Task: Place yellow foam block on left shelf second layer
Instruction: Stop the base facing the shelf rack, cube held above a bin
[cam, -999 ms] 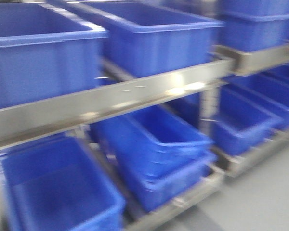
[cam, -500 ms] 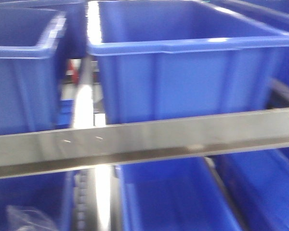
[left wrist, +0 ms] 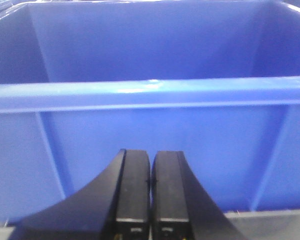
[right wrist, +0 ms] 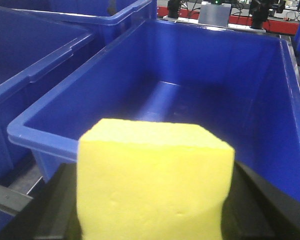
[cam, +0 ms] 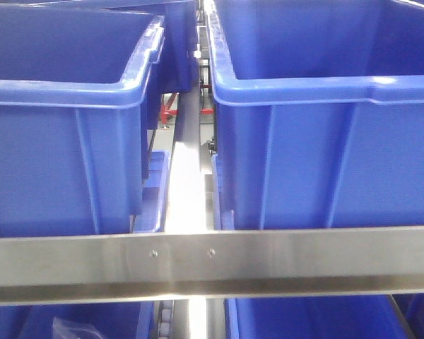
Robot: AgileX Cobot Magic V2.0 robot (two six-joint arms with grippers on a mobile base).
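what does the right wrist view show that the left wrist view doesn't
Only the right wrist view: the yellow foam block held in the right gripper, in front of an open blue bin whose visible floor looks bare, with red equipment behind it.
Only the left wrist view: the left gripper, shut on nothing, facing a bin's outer wall close up.
Both: blue plastic bins filling most of the frame, with nothing seen inside them.

Matte foam block (right wrist: 155,185), glossy plastic bin (right wrist: 230,75)
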